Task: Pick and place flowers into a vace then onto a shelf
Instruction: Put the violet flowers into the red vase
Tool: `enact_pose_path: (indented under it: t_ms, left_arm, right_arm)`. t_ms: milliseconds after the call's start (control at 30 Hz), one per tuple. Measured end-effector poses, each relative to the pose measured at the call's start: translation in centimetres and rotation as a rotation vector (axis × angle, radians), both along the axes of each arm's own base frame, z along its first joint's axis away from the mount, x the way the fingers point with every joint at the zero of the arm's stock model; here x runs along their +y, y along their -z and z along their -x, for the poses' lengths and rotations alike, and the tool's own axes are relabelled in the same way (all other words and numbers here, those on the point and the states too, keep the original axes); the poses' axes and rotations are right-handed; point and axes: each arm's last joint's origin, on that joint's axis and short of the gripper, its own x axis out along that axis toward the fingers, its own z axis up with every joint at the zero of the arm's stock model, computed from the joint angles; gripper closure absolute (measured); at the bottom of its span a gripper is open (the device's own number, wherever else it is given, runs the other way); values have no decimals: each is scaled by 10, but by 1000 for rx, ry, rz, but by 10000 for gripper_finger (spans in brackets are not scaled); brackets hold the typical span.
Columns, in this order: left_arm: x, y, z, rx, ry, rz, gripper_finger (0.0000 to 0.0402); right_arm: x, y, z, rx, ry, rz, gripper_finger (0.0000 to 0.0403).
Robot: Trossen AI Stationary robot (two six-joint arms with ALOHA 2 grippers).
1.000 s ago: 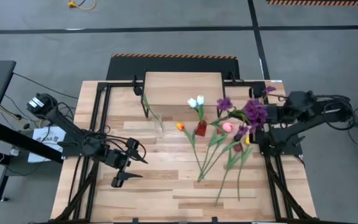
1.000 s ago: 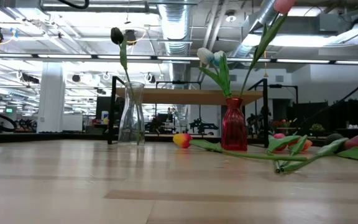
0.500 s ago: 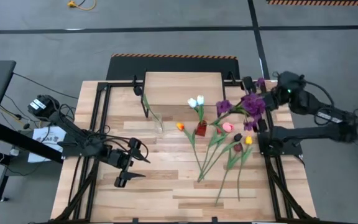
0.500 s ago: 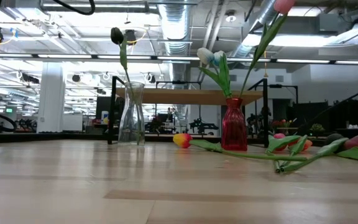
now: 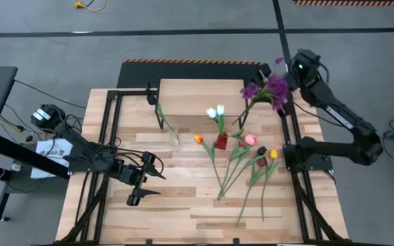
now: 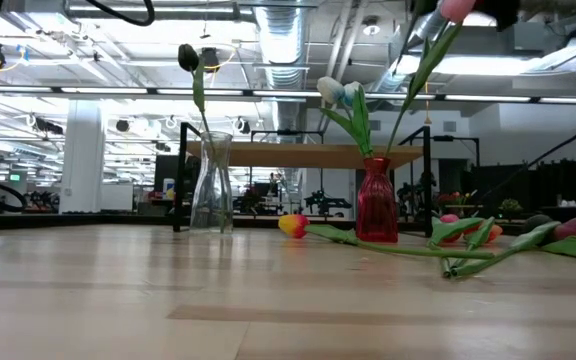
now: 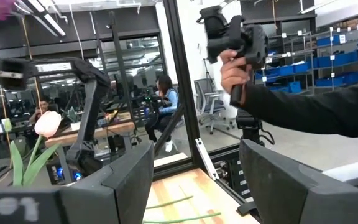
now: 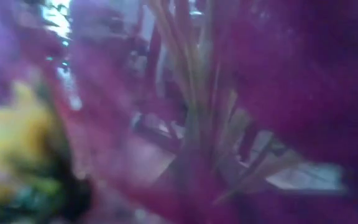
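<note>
Right arm raised over the far right corner of the table. Right gripper [image 5: 284, 74] sits beside the right end of the shelf [image 5: 197, 96], with a purple sprig [image 5: 271, 87] bunched at its tip. The blossoms hide the fingers, so I cannot tell whether they are clamped on the stem, though the sprig hangs in the air off that gripper. Right wrist view is filled with purple bloom [image 8: 291, 87] and thin stems, nothing else readable.

Left arm waits well above the near left part of the table. Left gripper [image 5: 148, 166] has its fingers spread apart, holding nothing.

Red vase [image 5: 221, 141] stands upright near the table's middle, just in front of the shelf. It holds the white tulips [image 5: 215, 111], and in the low view a pink tulip [image 6: 456, 10] leans up and out of it to the right. Clear glass vase [image 6: 212, 184] stands left of the red one, apart from it, with one dark tulip [image 6: 187, 57] upright inside.

Loose flowers lie flat on the tabletop around the red vase: an orange tulip [image 5: 198, 139] close to its left side, a pink tulip [image 5: 250, 139], a yellow tulip [image 5: 273, 154] and a dark-headed tulip [image 5: 261, 151], their green stems fanning toward the near edge.

Left wrist view shows a person's hand [image 7: 235, 70] gripping a black device in the room beyond the table.
</note>
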Motion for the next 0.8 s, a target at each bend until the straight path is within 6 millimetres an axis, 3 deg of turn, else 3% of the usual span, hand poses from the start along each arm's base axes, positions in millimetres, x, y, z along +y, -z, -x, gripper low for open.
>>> enact_pose_path:
  t_ms: [233,367,533,800]
  left_arm:
    - [0,0,0,-21,-13,-44,176]
    - [1,-4,1,-73,-35,-91,176]
    - [1,-6,2,-113,-55,-133,176]
    - [1,-7,2,-131,-67,-164,176]
  right_arm:
    - [-55,34,-19,55,-61,-103,403]
    - [-71,53,-32,88,-71,-153,403]
    - [-76,68,-46,116,-99,-191,403]
    - [-64,70,-61,126,-161,-193,403]
